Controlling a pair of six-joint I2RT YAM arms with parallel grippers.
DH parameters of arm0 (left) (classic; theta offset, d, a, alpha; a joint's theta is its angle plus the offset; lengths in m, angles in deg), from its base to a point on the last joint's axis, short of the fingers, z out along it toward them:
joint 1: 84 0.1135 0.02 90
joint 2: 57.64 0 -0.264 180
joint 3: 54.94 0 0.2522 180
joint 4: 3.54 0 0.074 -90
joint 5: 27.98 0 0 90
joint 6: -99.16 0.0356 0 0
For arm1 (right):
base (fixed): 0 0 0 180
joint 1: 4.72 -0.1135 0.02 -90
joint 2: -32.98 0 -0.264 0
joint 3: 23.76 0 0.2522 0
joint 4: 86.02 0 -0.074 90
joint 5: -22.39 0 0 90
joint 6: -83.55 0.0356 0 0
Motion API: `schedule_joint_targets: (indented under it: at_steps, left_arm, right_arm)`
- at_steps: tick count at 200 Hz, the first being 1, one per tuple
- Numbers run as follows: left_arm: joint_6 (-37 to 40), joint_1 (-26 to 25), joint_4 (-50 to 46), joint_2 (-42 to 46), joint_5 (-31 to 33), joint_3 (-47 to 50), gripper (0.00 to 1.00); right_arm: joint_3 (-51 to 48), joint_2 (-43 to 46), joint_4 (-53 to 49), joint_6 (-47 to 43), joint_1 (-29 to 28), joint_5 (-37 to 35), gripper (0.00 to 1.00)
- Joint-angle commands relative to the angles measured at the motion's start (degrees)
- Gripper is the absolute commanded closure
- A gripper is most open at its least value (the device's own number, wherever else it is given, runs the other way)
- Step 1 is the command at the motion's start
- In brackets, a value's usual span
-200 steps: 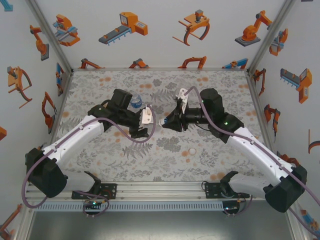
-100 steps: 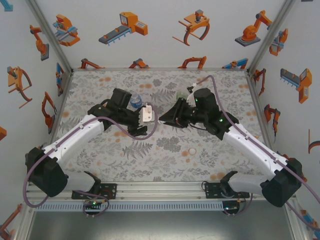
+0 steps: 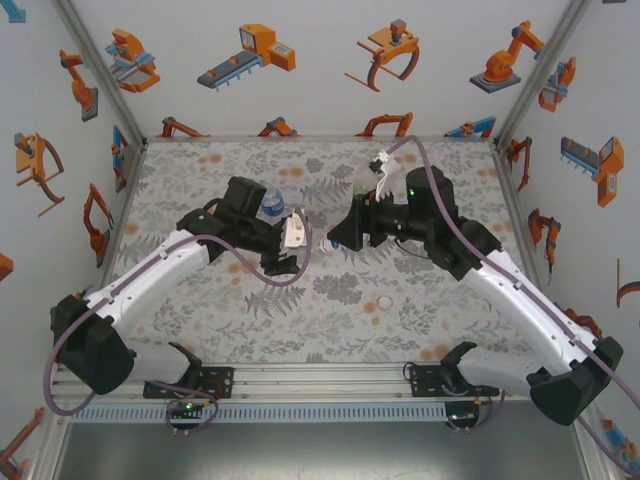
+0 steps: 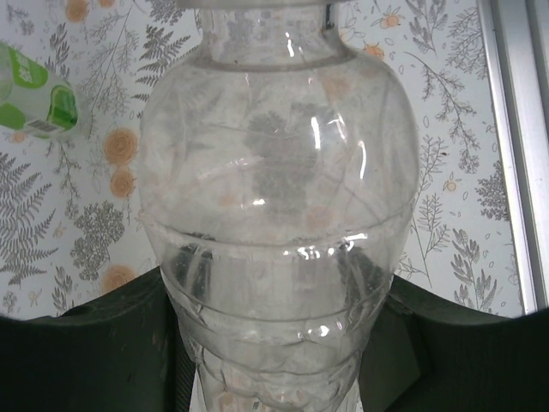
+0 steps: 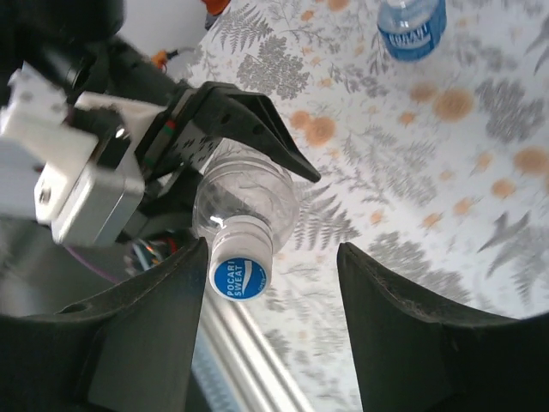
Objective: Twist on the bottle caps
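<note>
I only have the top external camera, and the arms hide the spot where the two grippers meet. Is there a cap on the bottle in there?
Observer: Yes. The right wrist view shows a white cap with a blue top sitting on the neck of the clear bottle.
Operator: Is the right gripper squeezing it?
Observer: No. The right gripper has its jaws open wider than the cap, with a gap on one side.
Operator: And the bottle itself?
Observer: In the left wrist view the left gripper has its jaws shut on the bottle's lower body.
</note>
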Motion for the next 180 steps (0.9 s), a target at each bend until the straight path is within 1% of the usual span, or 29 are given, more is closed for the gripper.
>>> schedule_joint_targets:
  at_steps: [1,30,48,66,80,126,155,180]
  left_arm:
    - [2.84,-0.14,-1.52,1.76,-4.82,-0.44,1.0]
    - [3.02,-0.13,-1.9,1.42,-5.13,-0.6,1.0]
    - [3.1,-0.11,-2.27,1.56,-5.18,-0.67,1.0]
    - [3.23,-0.13,-2.23,1.56,-5.26,-0.53,1.0]
    - [3.18,-0.08,-2.34,1.4,-5.3,-0.62,1.0]
    - [3.14,-0.14,-2.4,1.44,-5.26,-0.63,1.0]
    - [3.14,-0.16,-2.43,1.47,-5.33,-0.72,1.0]
    - [3.09,-0.23,-2.41,1.94,-5.34,-0.53,1.0]
  right_arm:
    - [3.42,1.54,-0.25,-23.02,-0.03,6.58,0.42]
    - [2.09,2.72,-0.6,-39.19,-0.16,16.86,0.41]
    - [-0.14,3.16,1.37,-43.3,-0.21,19.26,0.41]
    - [-1.19,2.66,0.97,-47.13,-0.23,22.53,0.42]
    - [-1.95,2.35,1.53,-47.55,-0.44,23.52,0.42]
    - [-2.99,1.39,3.01,-47.29,-1.24,21.9,0.54]
    - [-3.08,1.2,3.11,-47.28,-1.7,21.45,0.58]
    - [-3.08,0.94,2.8,-46.49,-2.13,19.86,0.69]
